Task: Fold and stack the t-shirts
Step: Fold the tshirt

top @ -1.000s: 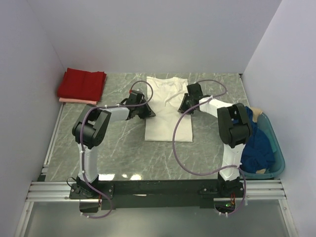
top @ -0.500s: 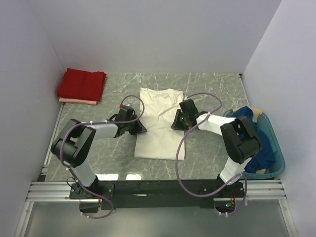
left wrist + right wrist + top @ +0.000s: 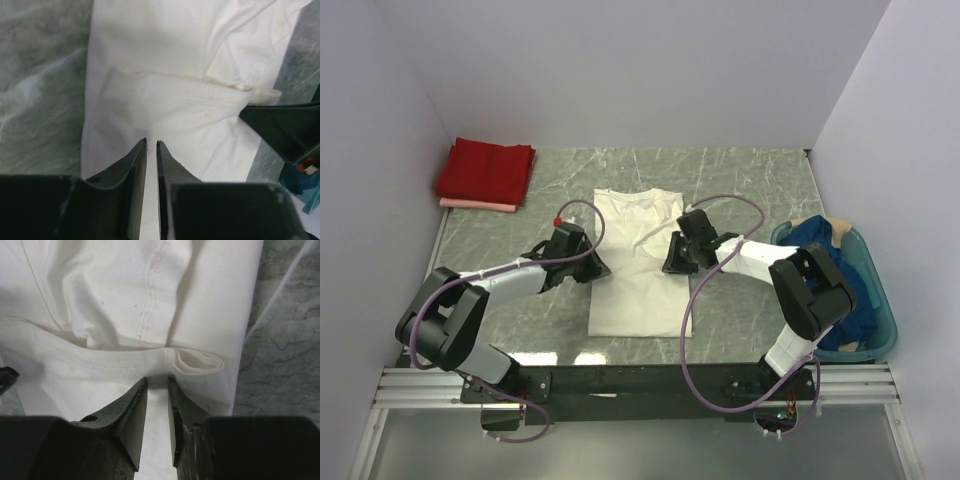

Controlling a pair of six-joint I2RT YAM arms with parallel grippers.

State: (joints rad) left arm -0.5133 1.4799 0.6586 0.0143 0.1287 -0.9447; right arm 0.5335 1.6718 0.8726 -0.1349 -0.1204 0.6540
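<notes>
The cream-white t-shirt lies flat in the middle of the table, its sides folded in to a long strip. My left gripper is shut just above its left edge, with nothing between the jaws in the left wrist view. My right gripper is part open at its right edge by a folded sleeve, cloth between the jaws. The red t-shirt lies folded at the back left on the pale pink t-shirt. The dark blue t-shirt lies crumpled in the basket.
The teal plastic basket stands at the right edge of the table, close to my right arm's elbow. White walls close off the back and both sides. The other gripper's black body shows in the left wrist view.
Both grippers have pulled back toward the near edge, and the cream-white t-shirt has slid with them, away from the back wall.
</notes>
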